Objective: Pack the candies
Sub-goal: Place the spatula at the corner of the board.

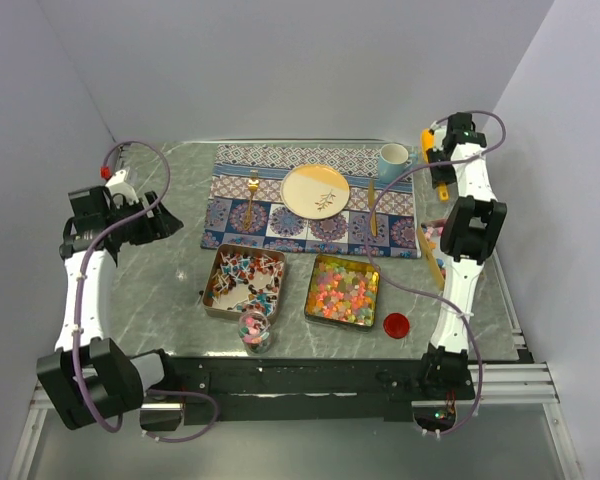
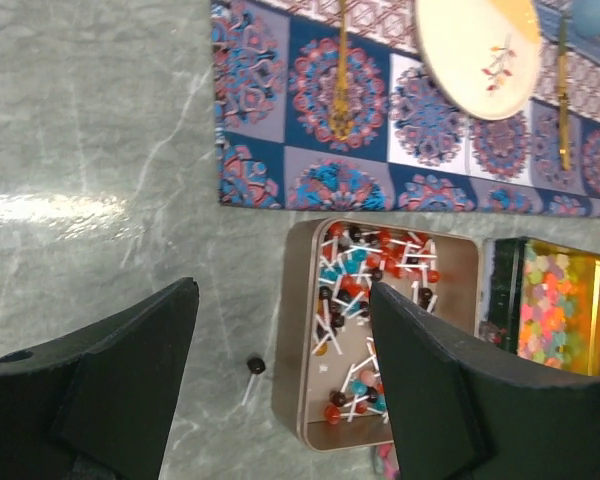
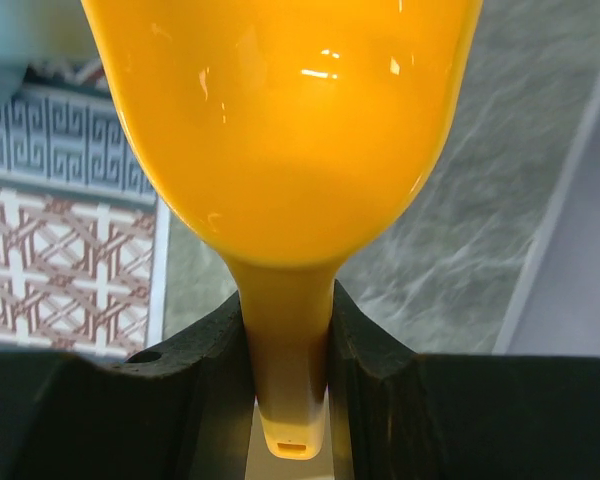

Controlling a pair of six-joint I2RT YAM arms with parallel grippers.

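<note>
Blue-and-red mandala tiles, grey key-pattern border on placemat [image 1: 280, 225]. On it, cream plate [image 1: 316, 191] with leaf sprig. Just in front of it, pink, orange, yellow, green candies [image 1: 342, 290] in gold tin [image 1: 312, 296]. Over its right edge, glossy orange-yellow scoop [image 3: 280, 130].

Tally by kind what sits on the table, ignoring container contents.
Tins: 3
Plate: 1
Cup: 1
Gold cutlery: 2
Jar: 1
Red lid: 1
Placemat: 1
Stray lollipop: 1
Total: 11
Half-hidden tin beside right arm: counted.
</note>
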